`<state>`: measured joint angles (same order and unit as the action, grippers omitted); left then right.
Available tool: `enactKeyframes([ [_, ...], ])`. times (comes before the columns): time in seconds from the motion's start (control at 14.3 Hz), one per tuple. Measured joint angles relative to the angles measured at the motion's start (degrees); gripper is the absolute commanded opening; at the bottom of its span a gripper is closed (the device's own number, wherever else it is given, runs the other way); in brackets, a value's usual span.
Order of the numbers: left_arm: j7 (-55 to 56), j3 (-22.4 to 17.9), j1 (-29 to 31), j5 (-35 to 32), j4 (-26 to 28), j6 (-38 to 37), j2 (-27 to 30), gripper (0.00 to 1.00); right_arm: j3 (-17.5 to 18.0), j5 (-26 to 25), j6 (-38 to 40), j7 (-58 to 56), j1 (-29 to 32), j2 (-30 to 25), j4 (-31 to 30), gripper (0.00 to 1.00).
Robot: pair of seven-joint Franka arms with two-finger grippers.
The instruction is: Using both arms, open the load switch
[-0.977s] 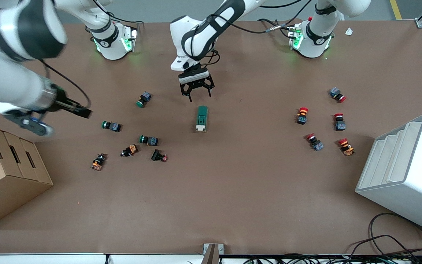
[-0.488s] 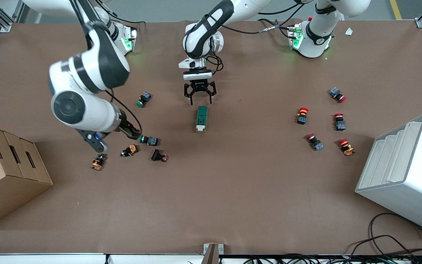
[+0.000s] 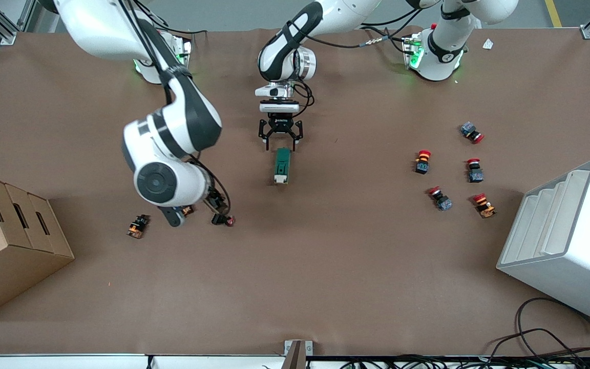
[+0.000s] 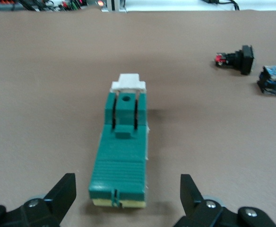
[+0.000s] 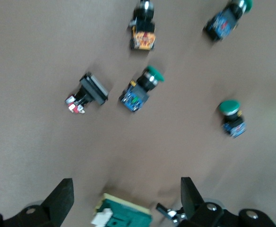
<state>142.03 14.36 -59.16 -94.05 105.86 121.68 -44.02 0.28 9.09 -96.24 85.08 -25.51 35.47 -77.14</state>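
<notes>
The load switch (image 3: 281,165), a dark-green block with a white toggle piece at its end nearer the front camera, lies flat mid-table. My left gripper (image 3: 280,142) hangs open just over the switch's other end. In the left wrist view the load switch (image 4: 124,151) lies between the spread fingers (image 4: 66,185) of the left gripper (image 4: 126,183), untouched. My right gripper (image 3: 218,202) hovers over the scattered push buttons toward the right arm's end. It is largely hidden under its own wrist. The right wrist view shows the right gripper (image 5: 125,185) open and empty, with the load switch (image 5: 126,217) at the frame's edge.
Green-capped buttons (image 5: 140,90) (image 5: 232,116), an orange one (image 3: 137,226) and a black one (image 3: 222,219) lie below the right arm. Several red-capped buttons (image 3: 422,161) sit toward the left arm's end. A cardboard box (image 3: 8,241) and a white rack (image 3: 566,241) flank the table.
The right arm has swung from the cardboard box's end toward the middle, now over the button cluster. The left gripper has shifted slightly toward the load switch's end and stays open.
</notes>
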Motion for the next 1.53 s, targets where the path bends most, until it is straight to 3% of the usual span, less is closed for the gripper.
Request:
enactKeyframes([
  [0.42,0.2,-0.3,0.0,-1.8,0.1,-1.7,-1.1,0.99,0.0,2.3,-6.5,13.9,-3.9,6.7,2.0,1.0],
  [0.84,0.5,-0.2,0.0,-3.5,0.0,-2.6,-2.3,0.99,0.0,2.5,-7.4,24.0,-8.2,10.0,2.4,1.0],
  [1.53,2.3,0.0,-0.1,-4.4,0.0,-3.6,-2.6,0.99,0.1,4.8,-9.2,29.3,-12.5,13.0,2.5,1.0],
])
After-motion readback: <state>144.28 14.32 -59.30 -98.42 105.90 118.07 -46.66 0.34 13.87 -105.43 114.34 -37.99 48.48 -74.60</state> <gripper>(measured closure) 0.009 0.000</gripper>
